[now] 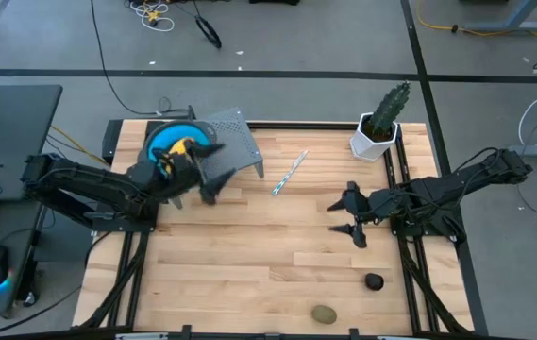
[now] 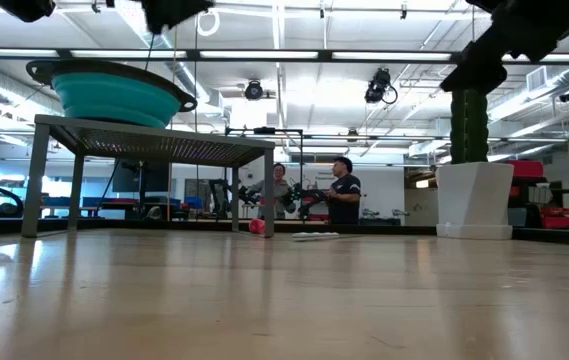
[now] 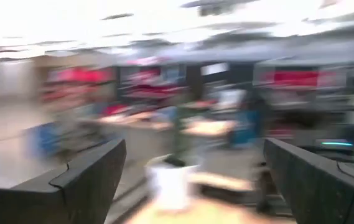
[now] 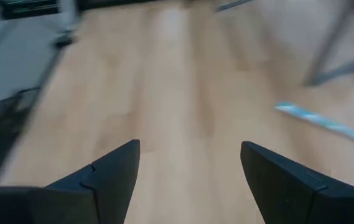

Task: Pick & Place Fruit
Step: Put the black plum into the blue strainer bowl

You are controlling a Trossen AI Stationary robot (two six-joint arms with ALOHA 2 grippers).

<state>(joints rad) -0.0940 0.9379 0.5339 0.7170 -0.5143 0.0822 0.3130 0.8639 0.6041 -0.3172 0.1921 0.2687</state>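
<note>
A dark round fruit (image 1: 374, 281) and an olive-green oval fruit (image 1: 323, 314) lie on the table near its near edge, right of centre. A teal bowl (image 1: 164, 142) sits on a grey perforated stand (image 1: 235, 142) at the far left. Something yellow-orange (image 1: 179, 147) shows at the bowl, partly under my left arm. My left gripper (image 1: 209, 173) hangs open beside the stand's near edge, holding nothing; its wrist view (image 3: 195, 149) is blurred. My right gripper (image 1: 351, 215) is open above bare table right of centre, and its fingers (image 4: 189, 165) are wide apart.
A cactus-like plant in a white pot (image 1: 378, 127) stands at the far right corner. A thin pale striped stick (image 1: 289, 173) lies at the table's middle far part. Bare wood (image 1: 249, 255) spans the middle. In the low view, people (image 2: 342, 192) stand beyond the table.
</note>
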